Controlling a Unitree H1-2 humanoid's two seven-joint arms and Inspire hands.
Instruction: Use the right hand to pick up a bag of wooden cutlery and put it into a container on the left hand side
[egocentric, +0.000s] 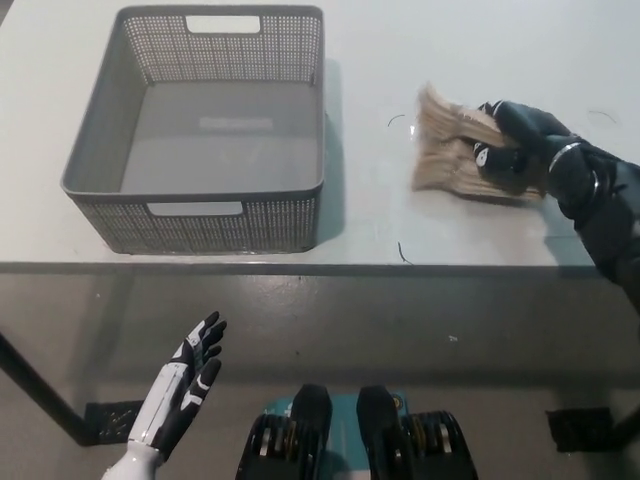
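Head view: my black right hand (522, 150) has its fingers clamped on the clear plastic bag of wooden cutlery (452, 152) at the right of the pale grey table (370, 215), well apart from the empty grey mesh plastic basket (205, 128) on the left. I judge the grip holds only the bag's right end, so I would lift slowly, clear the basket's near wall and release low inside. My white left hand (180, 392) rests with fingers spread below the table edge, lower left.
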